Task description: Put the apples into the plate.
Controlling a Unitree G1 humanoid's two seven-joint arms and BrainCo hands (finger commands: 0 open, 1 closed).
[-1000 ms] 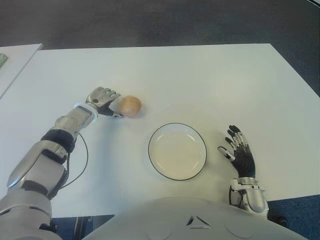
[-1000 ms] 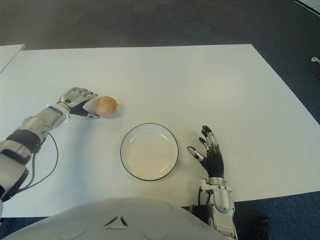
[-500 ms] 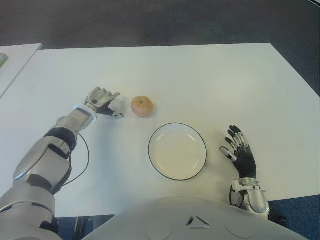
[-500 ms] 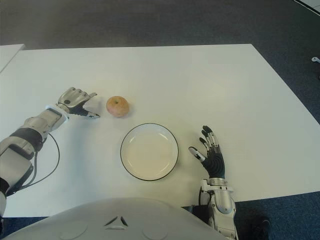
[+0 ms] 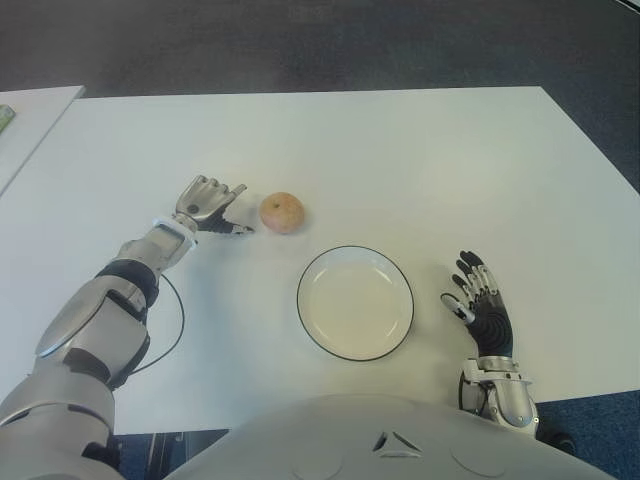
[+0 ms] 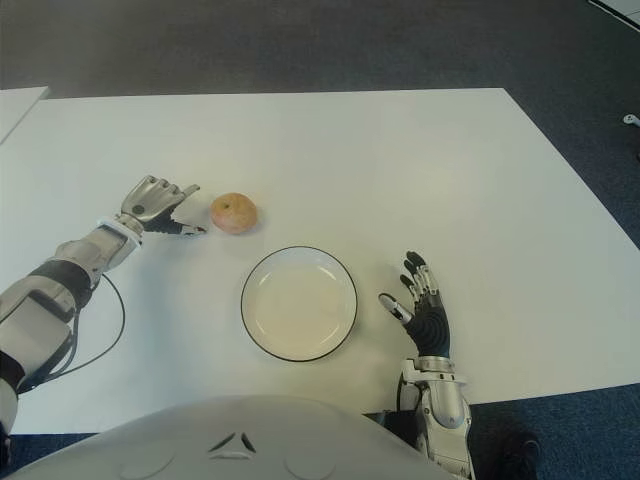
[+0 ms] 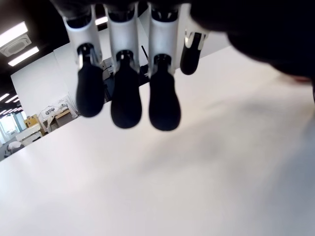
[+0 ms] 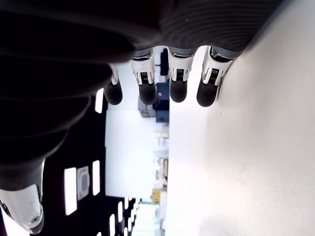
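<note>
Left eye view: apple (image 5: 282, 212) stem-dimple up, beside empty, closing left hand (image 5: 208, 204).

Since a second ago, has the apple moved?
Yes. The apple has rolled right, out of the left hand, closer to the plate. It now sits free on the table, a small gap from the fingertips.

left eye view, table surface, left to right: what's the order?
left hand → apple → plate → right hand
</note>
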